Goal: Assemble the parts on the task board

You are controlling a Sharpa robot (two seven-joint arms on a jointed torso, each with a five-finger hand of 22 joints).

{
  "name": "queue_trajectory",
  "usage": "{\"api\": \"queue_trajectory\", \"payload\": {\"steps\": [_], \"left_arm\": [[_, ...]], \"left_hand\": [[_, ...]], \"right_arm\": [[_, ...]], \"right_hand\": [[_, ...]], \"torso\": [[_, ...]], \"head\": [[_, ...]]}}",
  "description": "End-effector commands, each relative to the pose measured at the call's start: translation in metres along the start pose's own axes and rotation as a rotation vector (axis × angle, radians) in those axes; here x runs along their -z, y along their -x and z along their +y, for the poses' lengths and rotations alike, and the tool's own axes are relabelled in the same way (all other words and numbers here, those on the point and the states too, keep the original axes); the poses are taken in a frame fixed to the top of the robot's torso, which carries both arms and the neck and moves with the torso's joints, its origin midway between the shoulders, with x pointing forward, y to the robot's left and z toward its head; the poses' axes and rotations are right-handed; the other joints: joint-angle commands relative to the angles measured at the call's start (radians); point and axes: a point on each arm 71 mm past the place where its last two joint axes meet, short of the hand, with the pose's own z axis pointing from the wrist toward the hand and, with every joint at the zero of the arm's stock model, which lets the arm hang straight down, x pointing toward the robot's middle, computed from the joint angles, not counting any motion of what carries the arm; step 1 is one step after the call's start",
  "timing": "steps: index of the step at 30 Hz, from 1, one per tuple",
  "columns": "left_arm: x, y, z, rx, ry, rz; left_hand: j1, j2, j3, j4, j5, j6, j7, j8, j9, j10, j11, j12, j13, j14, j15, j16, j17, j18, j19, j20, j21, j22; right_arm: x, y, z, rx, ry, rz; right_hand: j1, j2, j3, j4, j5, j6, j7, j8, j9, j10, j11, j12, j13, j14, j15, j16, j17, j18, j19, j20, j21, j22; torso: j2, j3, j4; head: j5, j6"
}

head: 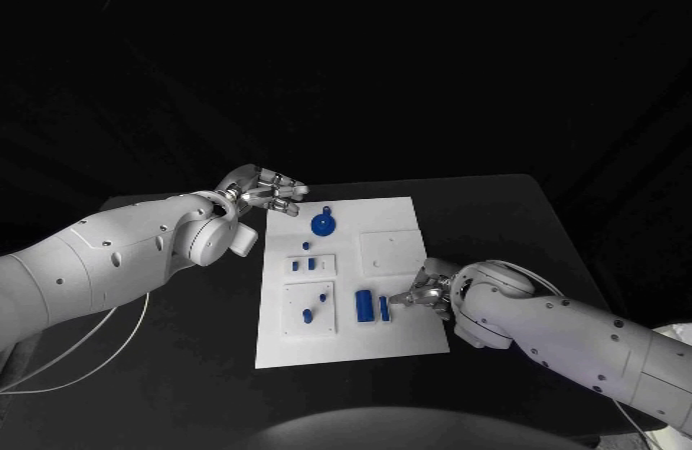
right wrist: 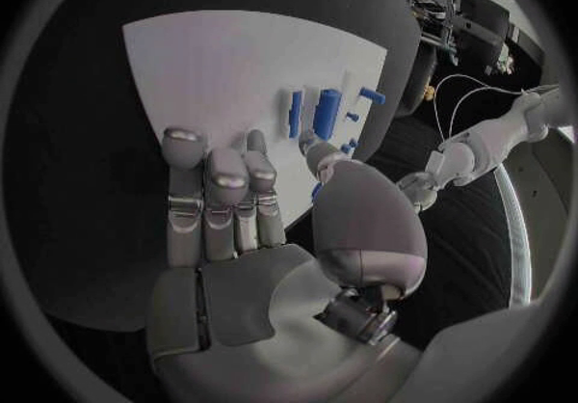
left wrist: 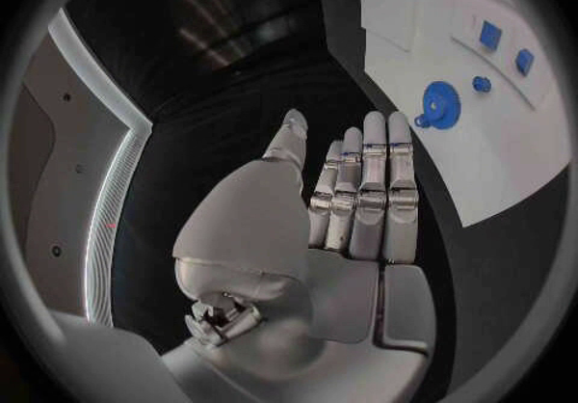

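Beside right hand: blue parts.

You see the white task board lying flat at frame centre. On it lie blue parts: a round gear near its top, small pegs mid-left, two upright bars lower centre.

No readable text, labels, numbers or signs on any surface
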Motion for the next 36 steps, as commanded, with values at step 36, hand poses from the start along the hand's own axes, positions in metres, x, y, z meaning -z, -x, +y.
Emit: {"api": "queue_trajectory", "payload": {"steps": [36], "left_arm": [[-0.032,0.017,-0.003,0.14,-0.089,-0.251]], "left_hand": [[-0.438,-0.017,0.074,-0.013,-0.053,-1.041,-0.128,-0.067,-0.066,-0.514,-0.096,-0.063,-0.061,-1.32,-0.066,-0.069,-0.214,-0.06,-1.185,-0.045,-0.073,-0.265]], "right_arm": [[-0.059,0.141,-0.044,-0.888,0.423,-0.39]], "right_hand": [[-0.195,0.172,-0.344,-0.095,-0.054,-1.218,-0.046,-0.068,-0.128,-1.331,0.037,-0.96,-1.262,-0.755,0.089,-0.991,-1.13,-0.061,-1.465,0.116,-0.613,-1.307]], "torso": [[-0.077,0.0014,0.0074]], "head": [[0.048,0.218]]}}
